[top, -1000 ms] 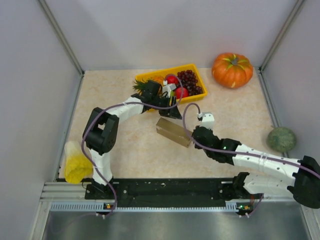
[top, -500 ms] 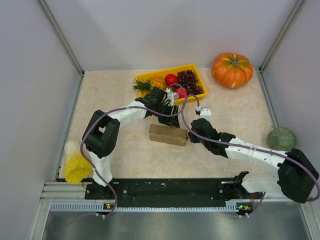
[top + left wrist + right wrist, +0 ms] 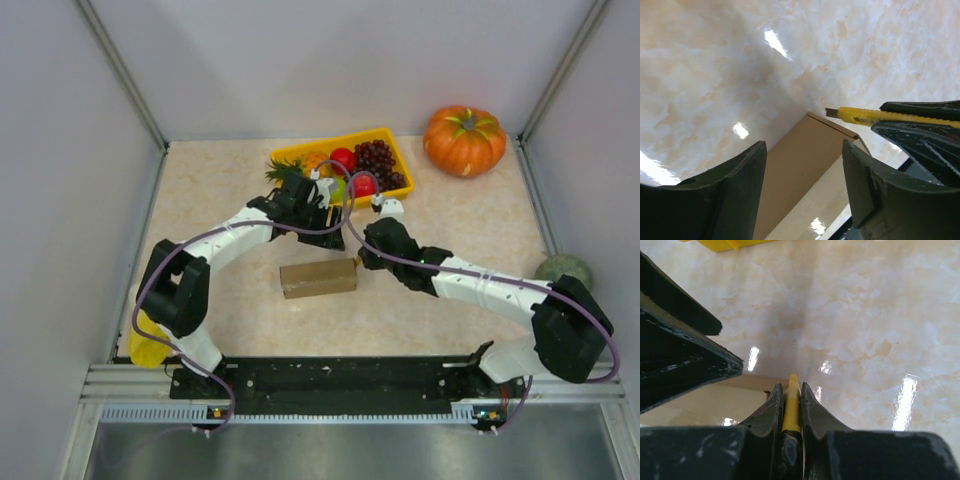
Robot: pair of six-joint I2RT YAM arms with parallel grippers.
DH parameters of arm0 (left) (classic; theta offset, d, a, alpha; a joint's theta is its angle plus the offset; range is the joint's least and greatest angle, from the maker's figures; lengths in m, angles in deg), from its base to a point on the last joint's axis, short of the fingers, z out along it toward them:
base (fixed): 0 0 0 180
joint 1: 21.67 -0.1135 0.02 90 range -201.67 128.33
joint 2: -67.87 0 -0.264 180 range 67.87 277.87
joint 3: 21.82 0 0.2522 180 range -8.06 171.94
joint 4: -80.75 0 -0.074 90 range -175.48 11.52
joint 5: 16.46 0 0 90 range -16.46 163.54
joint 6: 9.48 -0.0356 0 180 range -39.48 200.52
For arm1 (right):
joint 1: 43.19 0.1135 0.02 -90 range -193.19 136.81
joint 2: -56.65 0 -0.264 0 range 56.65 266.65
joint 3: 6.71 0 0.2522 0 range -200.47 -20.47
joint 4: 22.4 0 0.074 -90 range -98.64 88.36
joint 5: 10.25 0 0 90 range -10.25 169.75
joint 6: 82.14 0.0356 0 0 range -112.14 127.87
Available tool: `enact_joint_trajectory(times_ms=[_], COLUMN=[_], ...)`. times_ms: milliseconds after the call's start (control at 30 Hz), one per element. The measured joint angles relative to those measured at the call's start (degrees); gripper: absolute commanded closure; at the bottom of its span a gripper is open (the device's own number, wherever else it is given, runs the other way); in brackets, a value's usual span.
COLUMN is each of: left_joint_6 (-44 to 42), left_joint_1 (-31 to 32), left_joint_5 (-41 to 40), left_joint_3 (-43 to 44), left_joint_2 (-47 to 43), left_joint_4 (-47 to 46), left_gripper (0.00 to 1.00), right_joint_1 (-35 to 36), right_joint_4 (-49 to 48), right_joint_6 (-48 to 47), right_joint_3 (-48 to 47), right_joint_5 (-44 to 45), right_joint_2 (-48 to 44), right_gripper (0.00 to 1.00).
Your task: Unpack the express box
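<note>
The express box (image 3: 318, 278) is a plain brown cardboard box lying flat in the middle of the table. My left gripper (image 3: 333, 237) hovers just behind its right end, open, with the box top (image 3: 800, 170) showing between its fingers (image 3: 740, 185) and nothing gripped. My right gripper (image 3: 367, 256) sits at the box's right end, shut on a yellow utility knife (image 3: 791, 400). The knife's tip (image 3: 860, 115) points at the box's corner. In the right wrist view the box (image 3: 700, 405) lies low on the left.
A yellow tray (image 3: 393, 143) of fruit stands at the back, just behind both grippers. An orange pumpkin (image 3: 464, 140) sits at the back right and a green melon (image 3: 563, 272) by the right wall. A yellow object (image 3: 150, 335) lies at the front left.
The box has slid toward the front left and turned to lie nearly level across the table. The left jaws have widened. The right gripper has moved back and left with the knife.
</note>
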Motion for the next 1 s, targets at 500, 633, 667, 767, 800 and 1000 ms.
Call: enact_joint_trajectory(times_ms=[500,633,667,767,800,1000], left_joint_6=[-26.53,-30.49,-31.36,-33.40,-34.10,-36.87], left_joint_1=[1.40,1.44,1.44,1.66,1.84,4.26], left_joint_5=[2.47,3.85,4.39,5.95,6.29,5.22], left_joint_3=[-2.32,-7.89,-8.52,-8.68,-8.68,-10.34], left_joint_2=[-7.26,-12.66,-13.73,-14.60,-14.64,-14.36], left_joint_4=[5.14,4.98,5.01,4.98,5.01,4.74], left_gripper=[0.01,0.01,0.01,0.01,0.01,0.03], right_joint_1=[-6.34,-6.80,-6.80,-6.84,-6.86,-6.99], right_joint_4=[11.56,13.40,13.77,14.75,14.82,14.84], right_joint_6=[4.90,4.90,4.90,4.96,5.01,5.95], right_joint_3=[4.50,4.52,4.52,4.50,4.50,4.44], right_joint_5=[-1.57,-2.27,-2.51,-3.10,-3.21,-3.50], right_joint_2=[-15.82,-17.25,-17.22,-17.05,-16.87,-15.93], right_gripper=[1.00,1.00,1.00,1.00,1.00,1.00])
